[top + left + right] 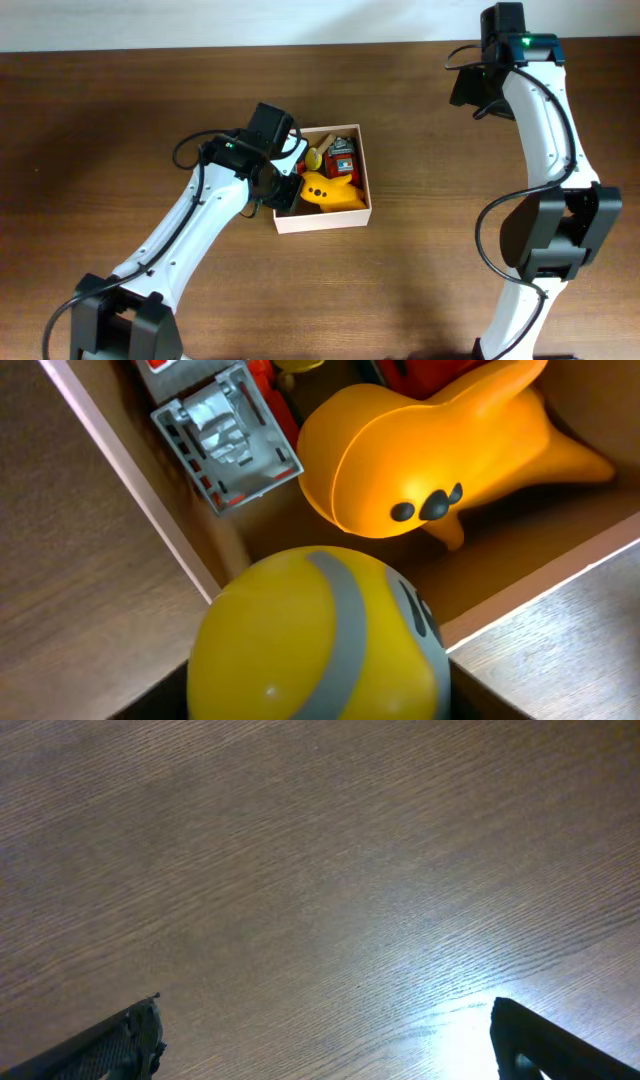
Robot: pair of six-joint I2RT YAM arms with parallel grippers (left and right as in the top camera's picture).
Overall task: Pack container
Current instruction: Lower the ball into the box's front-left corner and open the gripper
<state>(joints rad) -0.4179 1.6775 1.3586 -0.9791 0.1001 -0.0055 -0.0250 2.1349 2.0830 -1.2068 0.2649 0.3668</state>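
The left gripper (283, 178) is grasping a yellow ball toy (320, 640) with a grey band. The ball is hanging over a left-side corner of the container (368, 175), which is sitting mid-table, and it is inside the thin white wall, over the box's floor. Letting go here is risking the ball striking that wall and rolling out. Just beyond, an orange duck-like toy (430, 450) is filling most of the floor, and a grey-and-red toy (225, 440) is lying along the left wall, leaving only a narrow brown strip free. Well apart, the right gripper (325, 1020) is hovering spread wide over the bare table (300, 840).
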